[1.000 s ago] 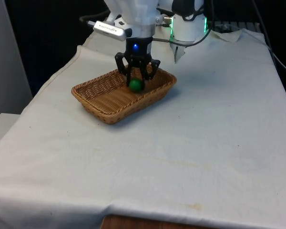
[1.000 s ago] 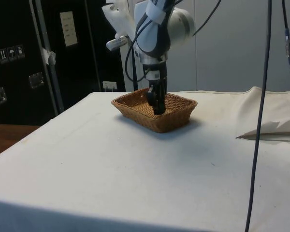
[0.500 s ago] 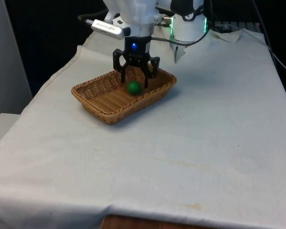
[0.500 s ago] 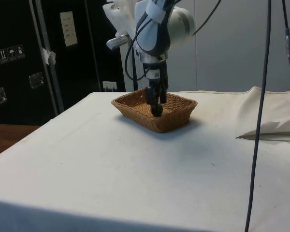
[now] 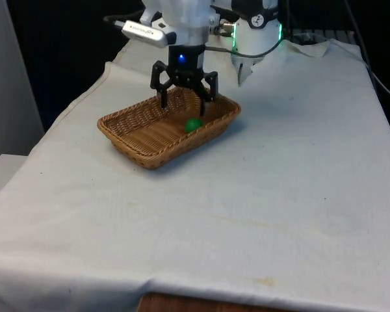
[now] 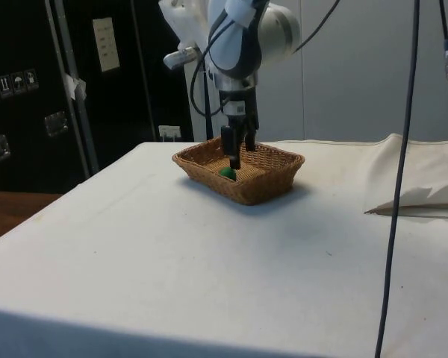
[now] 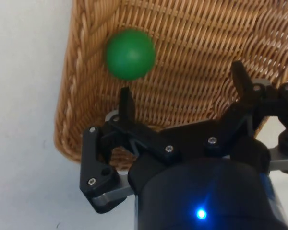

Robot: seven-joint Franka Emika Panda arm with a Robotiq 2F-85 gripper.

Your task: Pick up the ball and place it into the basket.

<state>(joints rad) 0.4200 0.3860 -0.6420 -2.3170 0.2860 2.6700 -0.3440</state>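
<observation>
The basket (image 5: pixel 155 133) is rough woven wicker, the ball (image 7: pixel 130 53) smooth, seemingly matt plastic, on white cloth (image 5: pixel 260 195).

The white arm reaches down from above with its wrist turned straight downward. The black gripper (image 5: pixel 184 99) hangs vertically, fingertips lowest. Its two fingers (image 7: pixel 126 102) stand spread wide apart, and nothing is held between them. In the side view the gripper (image 6: pixel 239 153) appears edge-on, fingers nearly in line with each other.
</observation>
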